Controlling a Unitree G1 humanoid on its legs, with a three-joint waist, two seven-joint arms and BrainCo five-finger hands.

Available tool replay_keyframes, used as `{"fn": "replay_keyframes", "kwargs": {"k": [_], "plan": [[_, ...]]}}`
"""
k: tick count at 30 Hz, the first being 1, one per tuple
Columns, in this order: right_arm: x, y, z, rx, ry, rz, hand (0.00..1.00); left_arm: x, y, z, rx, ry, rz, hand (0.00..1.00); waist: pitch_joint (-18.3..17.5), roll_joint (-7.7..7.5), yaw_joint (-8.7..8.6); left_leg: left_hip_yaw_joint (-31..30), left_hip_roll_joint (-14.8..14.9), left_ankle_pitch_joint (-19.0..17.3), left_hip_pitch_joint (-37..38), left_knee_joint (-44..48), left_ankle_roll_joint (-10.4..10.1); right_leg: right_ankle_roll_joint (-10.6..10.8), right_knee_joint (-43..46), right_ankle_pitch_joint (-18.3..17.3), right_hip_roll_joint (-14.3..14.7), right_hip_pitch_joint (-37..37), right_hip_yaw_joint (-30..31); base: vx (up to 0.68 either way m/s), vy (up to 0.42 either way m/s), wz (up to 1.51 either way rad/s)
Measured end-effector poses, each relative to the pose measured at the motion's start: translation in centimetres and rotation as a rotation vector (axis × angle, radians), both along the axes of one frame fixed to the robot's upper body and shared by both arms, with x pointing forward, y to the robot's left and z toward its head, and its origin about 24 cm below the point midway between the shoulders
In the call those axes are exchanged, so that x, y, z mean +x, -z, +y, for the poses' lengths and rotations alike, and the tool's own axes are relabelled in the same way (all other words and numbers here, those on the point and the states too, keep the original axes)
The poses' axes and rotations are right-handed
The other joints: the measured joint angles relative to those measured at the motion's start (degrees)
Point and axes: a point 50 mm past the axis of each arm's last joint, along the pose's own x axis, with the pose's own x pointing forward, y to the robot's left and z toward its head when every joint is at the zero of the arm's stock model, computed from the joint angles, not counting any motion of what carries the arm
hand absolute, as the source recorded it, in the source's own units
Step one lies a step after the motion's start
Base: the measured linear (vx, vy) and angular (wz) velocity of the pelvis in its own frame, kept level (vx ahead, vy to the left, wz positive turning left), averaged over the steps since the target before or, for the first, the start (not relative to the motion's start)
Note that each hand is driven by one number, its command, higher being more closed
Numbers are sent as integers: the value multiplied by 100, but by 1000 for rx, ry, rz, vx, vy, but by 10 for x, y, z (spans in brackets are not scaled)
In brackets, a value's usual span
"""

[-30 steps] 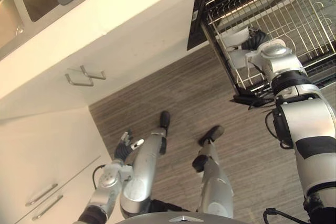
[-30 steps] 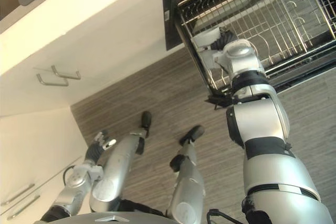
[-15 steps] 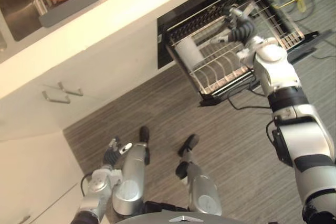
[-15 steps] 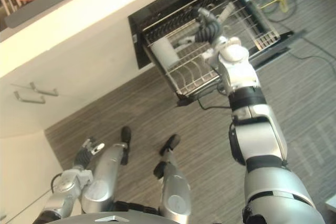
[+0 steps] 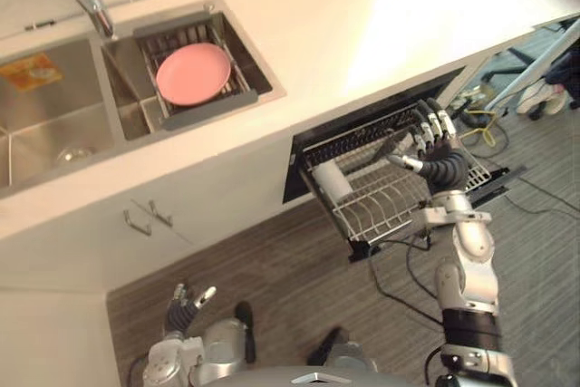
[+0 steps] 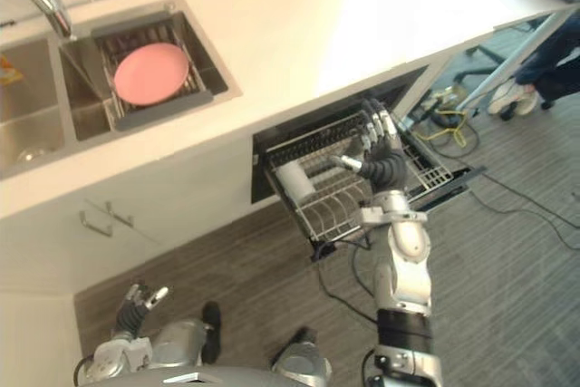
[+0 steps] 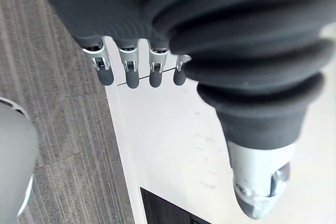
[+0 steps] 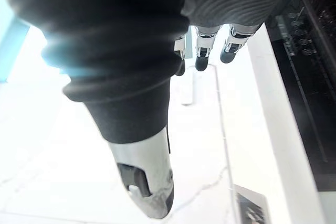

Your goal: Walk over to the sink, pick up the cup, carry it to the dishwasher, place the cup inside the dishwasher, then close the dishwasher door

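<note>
The right hand (image 5: 442, 166) is raised over the pulled-out wire rack (image 5: 391, 204) of the dishwasher (image 5: 381, 124), its fingers (image 5: 426, 124) straight and spread apart, thumb out to the side, holding nothing. In its own wrist view the fingers also run out straight, with pale desk surface and the dark dishwasher opening past them.

The cup (image 5: 330, 180) is inside the rack - a white cylinder lying on its side at the rack's end nearest the sink, well apart from the hand and touched by no finger. The rack juts from the black opening below the desk edge, and the dishwasher door (image 6: 456, 184) lies open beneath it, above the grey striped floor (image 5: 272, 269).

The left hand (image 5: 184, 304) hangs low by the floor in front of the pale cabinets, its fingers loosely extended and empty; in the left wrist view they point straight out over a cabinet front.

Further along the desk (image 5: 362, 15) sits the double sink (image 5: 54, 124) with its tap (image 5: 93, 6) - a pink plate (image 5: 193, 73) rests in a dark drainer basket (image 5: 213, 106) set into the basin nearer the dishwasher. Two metal handles (image 5: 149, 217) show on the cabinet front below the sink.
</note>
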Motion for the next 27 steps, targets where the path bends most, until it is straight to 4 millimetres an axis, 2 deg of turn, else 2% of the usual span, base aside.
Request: {"fn": "replay_keyframes", "kwargs": {"k": [1,2,3,4,6,7,8,9,10,11,12,13,14,15,18,23,26,27], "plan": [[-7,2,3,13,2,-10,0,-1,1,2,10,8,7,0,-8,-40,-66,-44,-13,-52,85,7,6,-753,971,-46,-244,-382,294,75,136,22],[-14,5,3,29,14,-13,0,-1,1,5,42,34,21,0,-4,-92,-174,-244,-52,-69,180,12,31,-975,1850,315,-255,-830,1245,86,111,44],[-18,7,1,42,28,-6,0,0,1,4,53,50,25,0,-14,-110,-251,-405,-41,-50,217,10,64,-850,2096,220,-122,-1007,1732,187,-13,134],[-35,11,-5,74,89,5,0,-3,7,8,91,85,76,0,-105,-142,-497,-959,26,2,278,-91,11,-382,1806,-643,588,-1024,2654,192,-94,138],[-47,7,-11,72,124,-20,0,-2,9,11,113,98,95,0,-225,-315,-515,-1238,-71,71,361,-281,-30,-380,1153,-935,924,-1023,2993,182,-132,110],[-49,5,-13,72,131,-32,0,-2,10,12,122,108,103,0,-250,-354,-509,-1322,-103,85,415,-340,-52,-374,952,-960,1027,-1054,3074,197,-183,80],[-52,1,-18,73,143,-56,0,-1,11,11,141,133,119,0,-257,-337,-542,-1494,-92,103,498,-371,-127,-373,681,-953,1268,-1155,3276,234,-238,95],[-55,-1,-21,86,147,-74,0,-4,13,12,157,147,132,0,-290,-368,-641,-1694,-132,91,450,-322,-265,-390,297,-685,1403,-1166,3490,164,-207,102],[-56,-1,-22,93,151,-76,0,-5,13,15,166,146,137,0,-350,-466,-678,-1802,-217,46,437,-304,-317,-404,50,-340,1380,-1166,3601,156,-257,100],[-56,0,-27,104,159,-72,0,-5,15,16,176,132,156,0,-398,-456,-669,-1947,-243,-37,500,-306,-409,-215,9,-352,1335,-1101,3564,167,-252,66],[-57,-2,-29,99,163,-73,0,-8,18,9,169,123,176,0,-489,-204,-635,-1953,-44,-74,470,-328,-496,-279,-264,-332,1496,-975,3412,196,-244,43],[-56,-2,-29,104,157,-75,0,-10,19,5,165,115,182,0,-517,-110,-621,-1930,47,-84,475,-354,-517,-312,-410,-308,1578,-900,3375,216,-165,20],[-56,-1,-27,115,147,-68,0,-14,21,1,158,98,197,0,-603,68,-603,-1837,202,-61,542,-468,-556,-375,-671,-242,1702,-742,3268,222,-120,18],[-55,1,-27,138,139,-61,0,-17,22,-2,158,88,207,0,-655,153,-613,-1711,323,-25,654,-610,-613,-421,-834,-183,1818,-576,3213,220,-100,20],[-54,1,-24,152,130,-67,0,-17,22,-3,164,75,205,0,-700,163,-583,-1579,426,17,702,-632,-676,-464,-993,-162,1904,-454,3118,142,-52,9],[-51,6,-15,173,84,-28,0,-21,24,4,189,14,225,0,-762,57,-539,-1522,408,14,717,-694,-666,-413,-1273,-39,1875,-330,3135,19,42,2],[-49,11,-5,207,50,-16,0,-21,22,8,197,-64,212,0,-715,-16,-468,-1267,316,-212,424,157,-502,-373,-1394,-100,1767,-105,3081,-51,64,16],[-49,12,-3,212,42,-12,0,-20,21,10,206,-84,199,0,-689,-33,-470,-1000,296,-252,198,667,-437,-372,-1439,-100,1698,-1,2989,-62,42,62]]}}
